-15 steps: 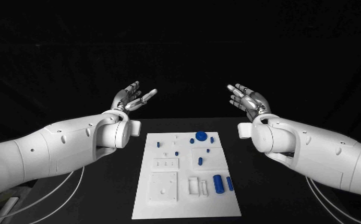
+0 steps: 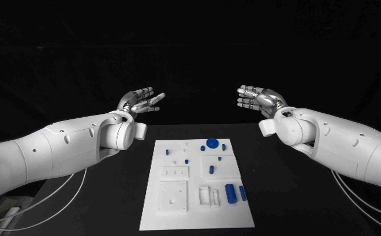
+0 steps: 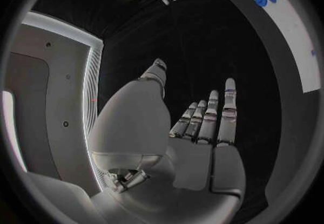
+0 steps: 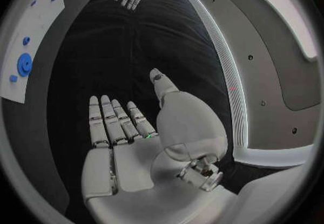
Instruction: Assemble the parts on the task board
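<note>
1. The task board [image 2: 199,214], a white rectangular plate, lies flat on the bench, its long side running away from the robot.
2. Small blue parts [image 2: 231,192] lie on it: a round disc [image 2: 212,142] at the far end, two cylinders near the right edge.

this looks like a robot test lab or demo booth rather than a home or shop. a black worktop [image 2: 286,192] stands in front of a plain black backdrop [image 2: 190,38] that closes off the far side. on the worktop lies a white task board [image 2: 179,214] with small blue parts [image 2: 212,142] set out in tidy positions, like a bench trial. the wrist views show smooth grey wall panels [image 3: 47,100] edged with a bright light strip [image 4: 223,67].
</note>
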Motion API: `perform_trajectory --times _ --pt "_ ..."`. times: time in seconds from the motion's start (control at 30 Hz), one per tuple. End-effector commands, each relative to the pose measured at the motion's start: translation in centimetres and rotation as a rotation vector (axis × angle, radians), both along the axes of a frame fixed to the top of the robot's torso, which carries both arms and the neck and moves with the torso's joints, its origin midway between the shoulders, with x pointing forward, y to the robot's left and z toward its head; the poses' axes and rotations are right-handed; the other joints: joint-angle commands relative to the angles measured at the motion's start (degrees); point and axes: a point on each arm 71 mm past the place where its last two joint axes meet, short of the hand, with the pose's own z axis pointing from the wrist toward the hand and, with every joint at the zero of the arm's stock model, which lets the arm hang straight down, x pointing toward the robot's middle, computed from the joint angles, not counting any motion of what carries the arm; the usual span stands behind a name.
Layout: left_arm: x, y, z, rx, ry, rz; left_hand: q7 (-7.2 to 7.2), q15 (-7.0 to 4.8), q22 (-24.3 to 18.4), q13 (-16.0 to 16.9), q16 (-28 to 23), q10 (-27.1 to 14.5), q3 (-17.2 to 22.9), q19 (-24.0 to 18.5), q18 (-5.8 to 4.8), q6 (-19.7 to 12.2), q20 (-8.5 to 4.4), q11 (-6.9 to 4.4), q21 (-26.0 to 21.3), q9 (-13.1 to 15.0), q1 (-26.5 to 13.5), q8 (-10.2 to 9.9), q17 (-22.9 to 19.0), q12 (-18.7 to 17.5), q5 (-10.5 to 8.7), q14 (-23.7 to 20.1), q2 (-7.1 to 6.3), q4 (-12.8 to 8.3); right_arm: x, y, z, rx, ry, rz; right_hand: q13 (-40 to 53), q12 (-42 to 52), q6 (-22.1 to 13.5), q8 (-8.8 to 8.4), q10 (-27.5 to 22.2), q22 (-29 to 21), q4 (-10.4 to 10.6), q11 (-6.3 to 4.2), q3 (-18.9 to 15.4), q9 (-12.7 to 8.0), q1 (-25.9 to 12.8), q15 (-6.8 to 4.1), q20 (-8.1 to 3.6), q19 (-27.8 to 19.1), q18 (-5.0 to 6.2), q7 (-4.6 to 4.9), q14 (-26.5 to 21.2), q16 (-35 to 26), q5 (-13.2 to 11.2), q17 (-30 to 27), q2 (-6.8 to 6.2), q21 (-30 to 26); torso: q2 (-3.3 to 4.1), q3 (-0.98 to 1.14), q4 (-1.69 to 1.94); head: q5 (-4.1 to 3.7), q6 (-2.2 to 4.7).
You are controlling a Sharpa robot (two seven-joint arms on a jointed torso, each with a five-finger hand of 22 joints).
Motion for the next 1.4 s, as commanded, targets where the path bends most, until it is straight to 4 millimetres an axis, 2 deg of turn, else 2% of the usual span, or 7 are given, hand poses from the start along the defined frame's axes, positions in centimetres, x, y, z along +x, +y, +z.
perform_trajectory --times 0.03,0.17,0.33,0.5,0.7,0.97,1.4 --pt "-0.1 0.2 0.0 -0.032 0.019 -0.057 0.93 1.89 0.8 0.3 2.7 14.3 -0.8 5.4 -0.92 9.6 -3.38 0.81 2.8 0.7 -1.7 0.4 0.8 0.8 1.14 18.3 3.78 -5.3 0.1 -0.2 -0.5 -0.201 -0.063 0.069 0.8 1.1 18.8 0.89 20.5 1.0 -5.6 -2.9 1.9 0.9 3.3 -2.91 -2.64 17.2 1.39 1.49 21.6 1.2 4.6 0.9 -0.41 2.6 0.01 -0.01 0.05 0.86 -0.81" --pt "-0.1 0.2 0.0 -0.024 0.019 -0.076 1.62 -1.5 1.8 1.1 5.5 35.1 -3.0 12.6 -5.29 29.7 -9.16 0.55 7.0 2.5 -2.6 1.8 1.3 2.4 1.65 28.1 8.49 -12.1 0.1 0.0 -0.5 -0.293 -0.111 0.087 1.1 1.4 29.9 1.21 29.3 1.0 -8.5 -4.59 7.0 1.3 1.9 -5.33 -5.04 23.3 1.1 0.53 28.8 1.1 5.1 1.0 -0.56 4.0 0.09 -0.04 0.12 1.06 -0.94" --pt "-0.4 0.4 0.1 -0.001 0.01 -0.114 -0.35 -5.17 3.8 1.4 9.5 44.6 -0.8 17.3 -6.16 37.7 -13.21 -2.59 11.3 3.7 1.5 2.6 2.6 2.4 16.69 35.1 10.31 -16.4 0.0 0.6 -0.5 -0.453 -0.18 0.141 1.1 1.3 37.0 2.35 37.0 2.1 -9.5 -7.42 12.5 2.3 2.3 -9.13 -8.69 30.9 1.57 -1.47 37.9 2.5 4.5 1.9 -1.6 7.3 0.48 -0.29 -0.02 1.4 -0.76" --pt "-0.6 0.5 0.6 0.015 -0.009 -0.138 -2.61 -7.73 9.0 1.5 15.6 51.3 -2.6 17.6 -8.4 43.5 -16.56 -5.26 18.7 7.1 1.4 4.0 6.2 3.0 16.91 38.5 10.72 -19.1 -0.1 1.5 -0.4 -0.602 -0.245 0.205 1.1 1.4 39.8 1.59 39.8 3.5 -9.1 -8.78 13.1 2.7 1.9 -11.8 -12.45 36.8 0.47 -2.3 45.6 2.9 5.6 3.4 -3.7 11.1 1.0 -0.57 -0.26 1.39 -0.75" --pt "-1.0 0.3 1.4 0.007 -0.029 -0.175 -2.44 -7.56 14.5 1.6 22.0 51.1 -5.3 11.7 -9.11 41.1 -16.54 -5.15 25.1 10.4 -2.0 2.7 10.7 2.7 14.7 33.7 11.22 -19.7 -0.4 2.5 -0.5 -0.766 -0.314 0.272 1.1 1.4 37.1 1.48 37.1 5.1 -8.5 -8.54 9.3 1.6 -0.2 -13.48 -14.62 43.8 1.23 -1.82 51.7 7.7 9.8 8.1 -5.21 14.8 2.03 -0.62 0.04 1.4 -0.48" --pt "-1.9 -0.6 2.5 -0.022 -0.037 -0.251 0.23 -6.01 12.8 1.5 21.4 43.4 -5.7 11.7 -7.83 32.2 -14.66 -2.22 22.9 3.3 -3.0 1.7 9.7 1.6 6.6 32.5 9.14 -18.0 -0.5 3.8 -0.4 -0.957 -0.39 0.333 1.1 1.4 35.4 1.37 33.9 8.4 -9.1 -8.12 4.2 1.5 1.3 -14.01 -14.89 49.1 3.2 -1.45 51.4 22.8 7.9 18.3 -4.56 19.4 3.81 -0.35 0.93 0.59 0.36" --pt "-3.5 -2.2 3.2 -0.032 -0.037 -0.34 0.73 -2.35 3.1 1.6 2.2 35.3 -3.1 11.7 -6.69 22.4 -10.66 0.51 11.2 1.2 -2.5 1.6 3.0 1.4 2.89 32.0 4.14 -14.1 -0.3 5.9 0.1 -1.209 -0.492 0.349 1.1 1.4 32.0 1.33 29.2 14.4 -8.2 -7.19 -3.3 1.4 4.7 -13.38 -13.77 51.3 5.68 -0.87 50.2 36.1 5.9 25.3 -5.13 24.6 5.88 -0.24 2.88 -0.17 0.65"
